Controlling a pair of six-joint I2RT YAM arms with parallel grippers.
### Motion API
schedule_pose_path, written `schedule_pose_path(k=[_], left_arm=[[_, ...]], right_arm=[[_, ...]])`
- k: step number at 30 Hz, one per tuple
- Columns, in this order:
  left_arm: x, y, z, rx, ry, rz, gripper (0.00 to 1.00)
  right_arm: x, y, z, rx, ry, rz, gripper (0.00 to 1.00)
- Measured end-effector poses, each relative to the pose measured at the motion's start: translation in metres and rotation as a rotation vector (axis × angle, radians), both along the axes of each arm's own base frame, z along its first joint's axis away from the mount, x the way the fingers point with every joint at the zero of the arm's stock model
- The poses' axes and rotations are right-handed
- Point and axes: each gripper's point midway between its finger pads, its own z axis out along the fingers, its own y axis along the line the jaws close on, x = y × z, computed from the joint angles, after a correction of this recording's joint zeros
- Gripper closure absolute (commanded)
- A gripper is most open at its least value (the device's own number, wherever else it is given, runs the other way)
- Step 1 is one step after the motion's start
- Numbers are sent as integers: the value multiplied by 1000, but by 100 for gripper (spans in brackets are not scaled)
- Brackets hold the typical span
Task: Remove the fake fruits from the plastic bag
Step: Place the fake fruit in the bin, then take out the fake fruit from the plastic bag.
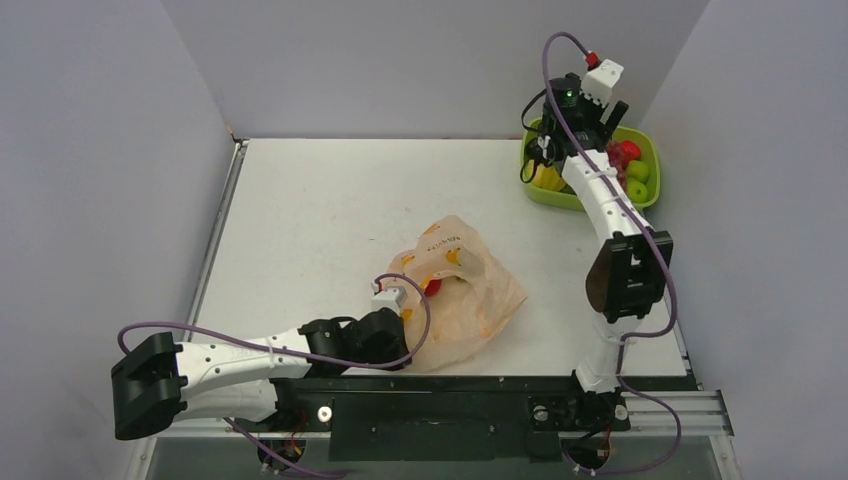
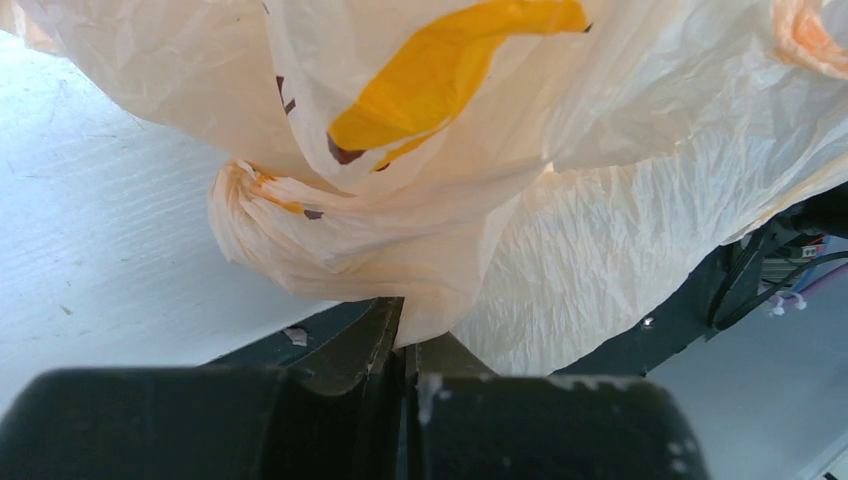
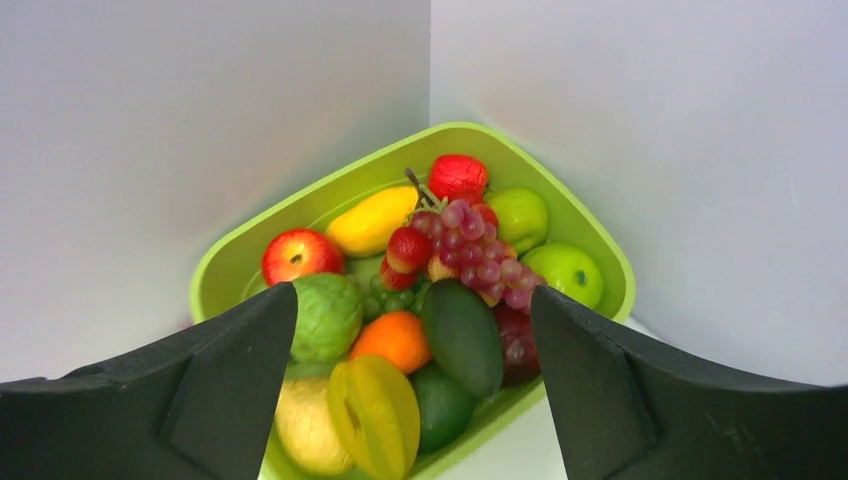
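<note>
At the table's near middle, the plastic bag (image 1: 468,300) is pinched by a fold between the clenched fingers of the left gripper (image 2: 404,338), with a red fruit (image 1: 432,287) seen at its mouth. The right gripper (image 3: 412,292) is held spread wide over the green tray (image 3: 330,193); the fake fruits (image 3: 480,252) are piled there, framed between its fingers and apart from them.

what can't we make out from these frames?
- Fruits left in the plastic bag: top view shows one red fruit; film hides any others and fills the left wrist view.
- Lower layer in the tray: right wrist view, upper fruits cover it; top view, the right arm crosses it.
- The left gripper: top view, hidden under its own wrist; left wrist view shows it shut on the bag.
</note>
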Motion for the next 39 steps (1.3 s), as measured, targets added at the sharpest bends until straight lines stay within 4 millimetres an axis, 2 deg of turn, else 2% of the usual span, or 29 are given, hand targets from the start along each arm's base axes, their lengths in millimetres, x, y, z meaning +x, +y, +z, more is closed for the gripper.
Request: schedule_pose_path(k=[3, 6, 8, 11, 14, 16, 21, 27, 30, 35, 39], left_arm=[[0, -2, 1, -15, 17, 16, 100], [2, -2, 1, -20, 26, 33, 100], [3, -1, -1, -17, 32, 45, 100], [5, 0, -4, -9, 40, 59, 100], [5, 1, -7, -6, 51, 74, 100], [5, 1, -9, -1, 59, 81, 100], [3, 2, -13, 3, 82, 91, 100], [1, 6, -14, -2, 90, 106, 100], [2, 8, -10, -18, 89, 125, 100], [3, 8, -3, -58, 86, 149, 100], [2, 11, -1, -76, 92, 168, 100]], right_arm=[[-25, 17, 16, 57, -26, 70, 20], [-54, 57, 10, 132, -14, 219, 22], [-76, 97, -5, 190, 19, 363, 24], [-117, 171, -37, 287, 89, 627, 25], [-166, 228, -65, 344, 173, 835, 25], [-200, 255, -79, 369, 217, 953, 25], [-267, 286, -93, 428, 242, 1135, 25], [-313, 312, -102, 472, 219, 1249, 32], [-321, 312, -116, 469, 232, 1246, 35], [-329, 308, -148, 461, 254, 1240, 33], [-342, 315, -167, 449, 269, 1281, 31]])
